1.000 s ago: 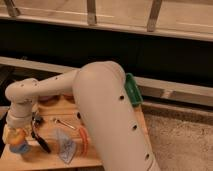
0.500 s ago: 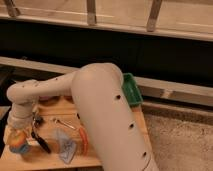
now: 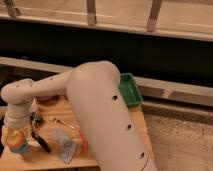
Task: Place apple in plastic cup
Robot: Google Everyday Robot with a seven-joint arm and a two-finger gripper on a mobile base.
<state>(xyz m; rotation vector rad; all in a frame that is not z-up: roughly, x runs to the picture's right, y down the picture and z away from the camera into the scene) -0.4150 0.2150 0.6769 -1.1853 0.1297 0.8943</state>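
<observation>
Cream-coloured plastic casing of my arm [image 3: 102, 117] fills the middle of the camera view. It sweeps from the 5 o'clock corner up and over to my wrist at 9 o'clock.

Item 1: my gripper [image 3: 17, 131] hangs below the wrist over the 8 o'clock corner of the light wooden table [image 3: 47, 159]. It is spread open.

Item 2: the small round yellow-orange apple [image 3: 13, 137] sits directly beneath the gripper and touches it or nearly so. I cannot tell whether it is gripped.

Item 3: the small light-blue translucent plastic cup [image 3: 21, 149] shows as a pale blue rim just under the apple, at its 5 o'clock. Apple and cup overlap; how far the apple is inside cannot be judged.

Item 4: a black-handled tool [image 3: 40, 141] lies just beside the cup at its 3 o'clock.

Item 5: a crumpled clear bluish plastic piece [image 3: 65, 148] lies further along at 3 o'clock. A long orange-red object [image 3: 83, 145] lies at its far edge, against my arm.

Item 6: a thin silvery metal piece [image 3: 65, 123] lies on the wood at 12 o'clock from the crumpled plastic.

Item 7: a green rectangular plastic tray [image 3: 130, 91] sits at the table's 2 o'clock corner, partly behind my arm.
</observation>
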